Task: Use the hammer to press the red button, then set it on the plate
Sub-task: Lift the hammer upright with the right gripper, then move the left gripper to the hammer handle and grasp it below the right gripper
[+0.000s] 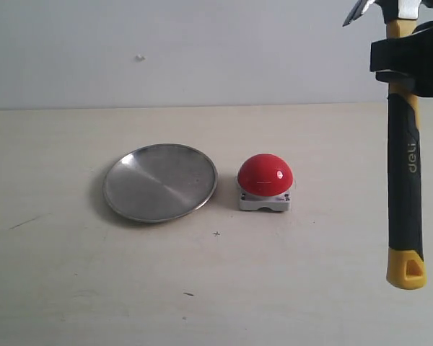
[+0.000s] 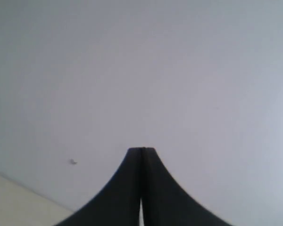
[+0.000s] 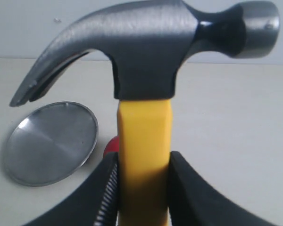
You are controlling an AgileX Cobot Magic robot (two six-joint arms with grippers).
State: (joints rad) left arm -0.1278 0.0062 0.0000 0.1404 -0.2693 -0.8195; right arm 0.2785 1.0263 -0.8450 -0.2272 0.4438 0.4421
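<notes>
Hammer (image 1: 405,180) is hanging upright in the right claw (image 1: 411,61), its dark metal head pointing up and its yellow looped end pointing down. It is standing well apart from the red button (image 1: 265,175), on the side of the button facing away from the plate (image 1: 161,182). The right claw is clamping the handle just below the head, where the yellow shaft is meeting the black grip, and in the right wrist view both fingers (image 3: 188,193) are pressing against the yellow shaft from either side. White lettering is running along the black part of the handle.

The red button is sitting on its small grey base on the table (image 1: 72,288), its dome glinting with a small highlight. The plate is lying flat just beside the button, not touching it, with its brushed surface facing up. In the right wrist view only a sliver of the button is showing, between the plate's rim and the hammer's handle.

The left claw (image 2: 141,155) is pointing at the pale wall (image 2: 179,70), its two fingers resting together with nothing between them. It is not showing in the exterior view.
</notes>
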